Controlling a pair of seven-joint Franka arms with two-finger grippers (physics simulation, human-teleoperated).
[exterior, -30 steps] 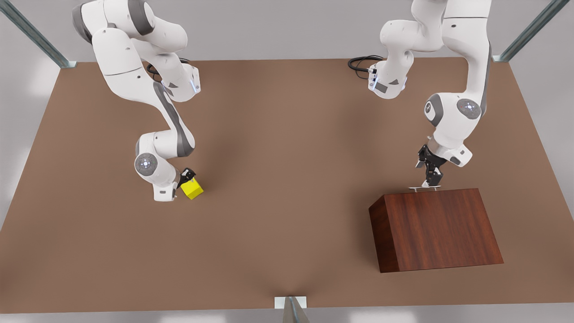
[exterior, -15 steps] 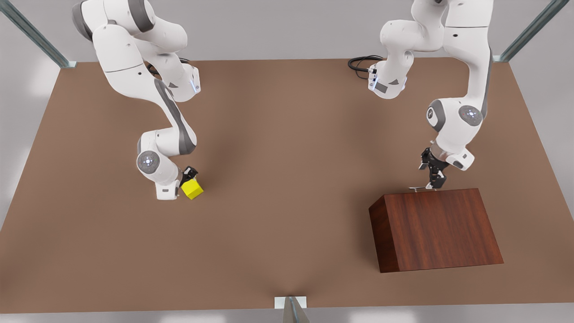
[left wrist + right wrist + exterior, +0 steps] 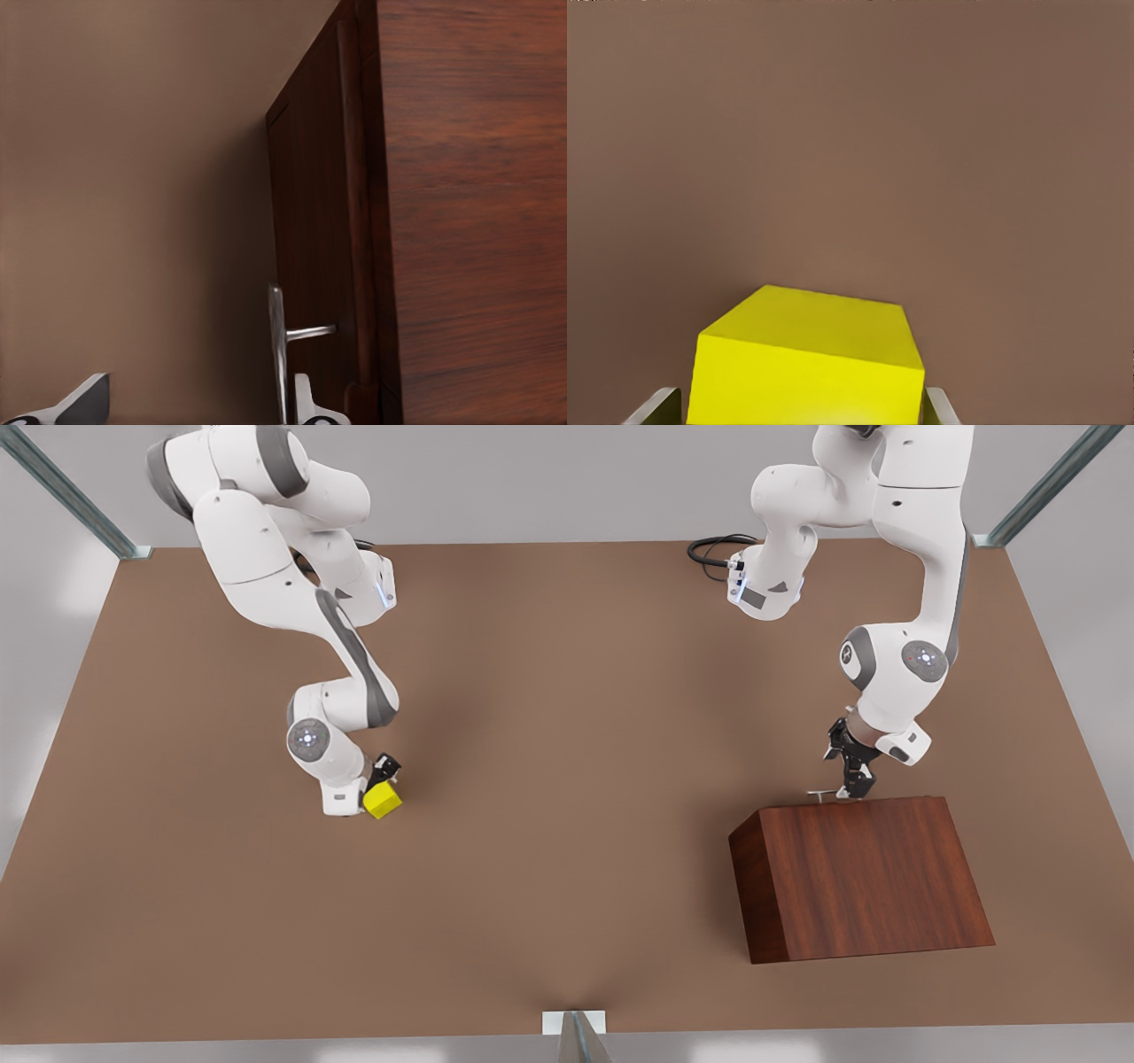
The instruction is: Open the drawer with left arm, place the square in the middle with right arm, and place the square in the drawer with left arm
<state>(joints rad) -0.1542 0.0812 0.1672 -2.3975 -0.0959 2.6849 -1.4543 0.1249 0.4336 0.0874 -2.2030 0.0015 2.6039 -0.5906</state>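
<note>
The square [image 3: 383, 801] is a small yellow cube lying on the brown table at the front view's left. My right gripper [image 3: 379, 781] is low over it and open, and in the right wrist view its fingertips [image 3: 659, 405] stand close on either side of the square [image 3: 806, 354]. At the front view's right my left gripper [image 3: 852, 783] hangs at the far top edge of the wooden cabinet [image 3: 868, 877]. Its open fingers [image 3: 84, 396] straddle the silver handle [image 3: 277, 345]. The drawer [image 3: 310, 212] sits pushed in, flush with the cabinet.
The middle of the tabletop [image 3: 567, 779] lies bare between the two arms. A black cable [image 3: 713, 549] coils at the table's far edge. Metal frame posts stand at the far corners and at the near edge [image 3: 574, 1032].
The right arm's wrist slid toward the front view's right, bringing its gripper closer over the square. The left gripper shifted slightly at the handle. Square and cabinet stayed put.
</note>
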